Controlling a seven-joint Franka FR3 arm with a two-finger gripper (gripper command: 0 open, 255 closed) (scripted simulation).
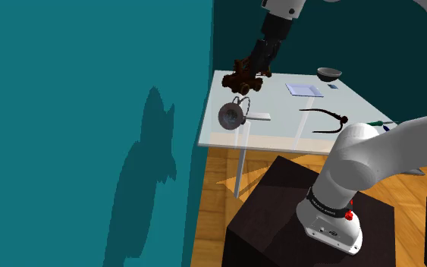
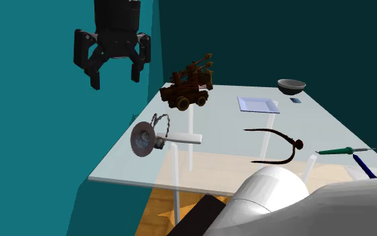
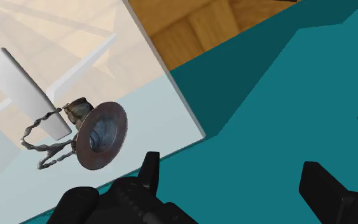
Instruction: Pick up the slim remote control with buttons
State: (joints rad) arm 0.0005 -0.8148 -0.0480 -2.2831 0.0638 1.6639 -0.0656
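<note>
Closest to the stand, a dark curved tool (image 2: 277, 144) lies on the glass bench (image 2: 213, 127). Just beyond it the slim white remote (image 2: 183, 139) lies flat beside a round metal disc with twisted wire (image 2: 143, 139). Farther back stands a brown toy cart (image 2: 188, 86), and the end effector (image 2: 115, 80) hangs open and empty, high over the bench's edge by the teal wall (image 2: 33, 134).

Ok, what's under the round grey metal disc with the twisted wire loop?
Only the clear glass tabletop: one end of the slim white bar lies beside the disc, and just the wire loop sits over it. That end's tip is in view; no buttons show.
</note>
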